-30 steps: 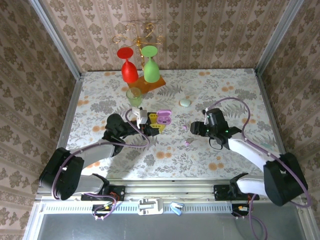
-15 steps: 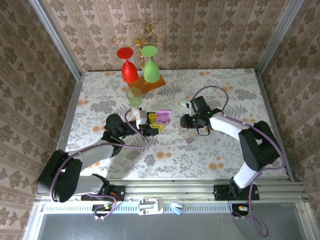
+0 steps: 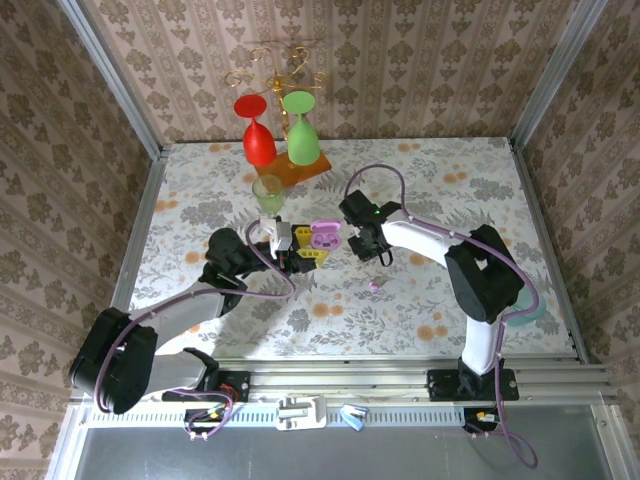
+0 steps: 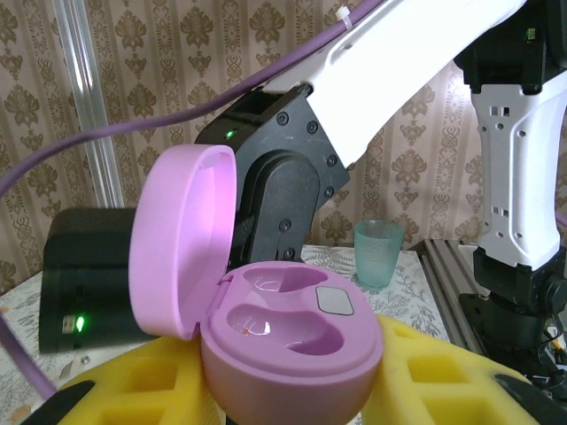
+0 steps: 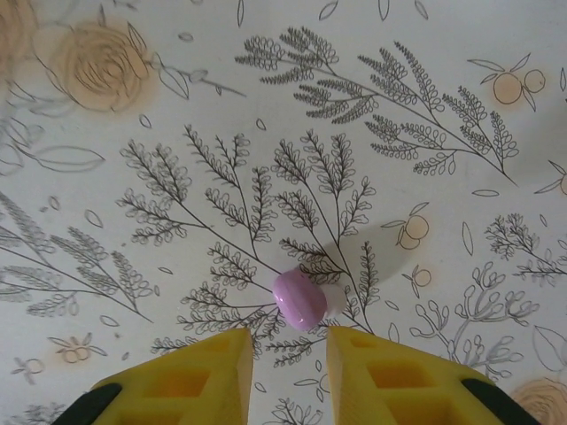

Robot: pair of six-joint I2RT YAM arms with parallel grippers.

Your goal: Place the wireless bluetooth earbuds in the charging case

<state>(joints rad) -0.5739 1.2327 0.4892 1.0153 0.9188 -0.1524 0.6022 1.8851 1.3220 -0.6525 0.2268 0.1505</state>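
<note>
Left gripper clamped the case; right gripper, fingers narrowly apart, hung by the bud. It looked tiny and slick; I'd pinch its middle.

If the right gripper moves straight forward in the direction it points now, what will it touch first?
Most likely the small lilac plastic earbud, lying on the flower-printed tablecloth just ahead of the gap between the yellow fingers of the right gripper; depth is uncertain.
</note>
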